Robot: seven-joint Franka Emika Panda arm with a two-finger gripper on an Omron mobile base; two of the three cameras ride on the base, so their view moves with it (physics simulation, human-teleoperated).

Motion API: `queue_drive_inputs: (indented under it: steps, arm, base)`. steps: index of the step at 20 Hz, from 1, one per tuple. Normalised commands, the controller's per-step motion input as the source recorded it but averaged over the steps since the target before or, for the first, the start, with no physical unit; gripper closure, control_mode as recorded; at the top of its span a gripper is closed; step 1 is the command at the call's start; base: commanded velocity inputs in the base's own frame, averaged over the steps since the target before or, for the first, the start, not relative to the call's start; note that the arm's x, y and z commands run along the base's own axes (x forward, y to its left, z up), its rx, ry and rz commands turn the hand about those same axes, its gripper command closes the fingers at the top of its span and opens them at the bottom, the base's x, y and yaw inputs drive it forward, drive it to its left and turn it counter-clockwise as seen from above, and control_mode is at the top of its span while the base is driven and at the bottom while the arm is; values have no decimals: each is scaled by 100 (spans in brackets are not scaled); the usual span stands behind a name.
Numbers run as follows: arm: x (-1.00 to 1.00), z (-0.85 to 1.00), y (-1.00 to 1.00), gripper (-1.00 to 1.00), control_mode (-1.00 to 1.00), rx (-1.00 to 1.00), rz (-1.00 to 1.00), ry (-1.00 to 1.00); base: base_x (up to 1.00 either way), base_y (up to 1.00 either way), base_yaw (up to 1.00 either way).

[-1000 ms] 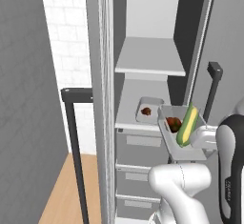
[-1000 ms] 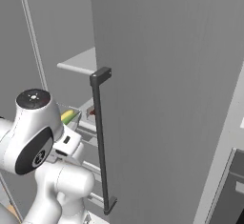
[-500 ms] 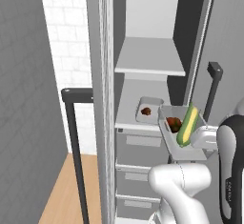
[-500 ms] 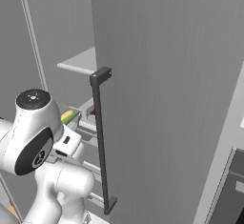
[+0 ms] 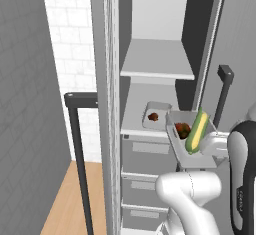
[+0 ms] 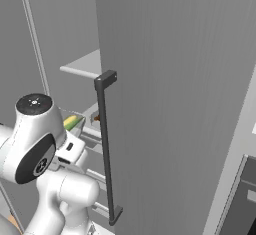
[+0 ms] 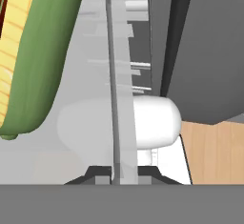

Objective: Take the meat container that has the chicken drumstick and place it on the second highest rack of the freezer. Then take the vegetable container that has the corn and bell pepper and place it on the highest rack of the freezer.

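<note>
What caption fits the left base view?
Corn and pepper tray held outside the freezer; drumstick on the lower shelf.

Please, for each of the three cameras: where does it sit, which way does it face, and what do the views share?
Left base view: behind the arm's left, facing into the freezer; white arm lower right.
Right base view: behind its right, facing the freezer door's handle; arm lower left.
Hand view: on the hand, along the gripper, shut on the vegetable container's wall.
Shared: the corn.
</note>
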Motion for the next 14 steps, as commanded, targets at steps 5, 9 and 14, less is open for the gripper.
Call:
queue_drive_inputs:
  steps: [5,9,14]
  arm:
    - [-1,32,25,100,-100,-12,-5,-4]
    - [0,35,13,100,-100,-12,-10,0]
    - [23,31,28,100,-100,-4,-9,-7]
  base:
    - [0,0,0]
    - [0,0,0]
    - [0,0,0]
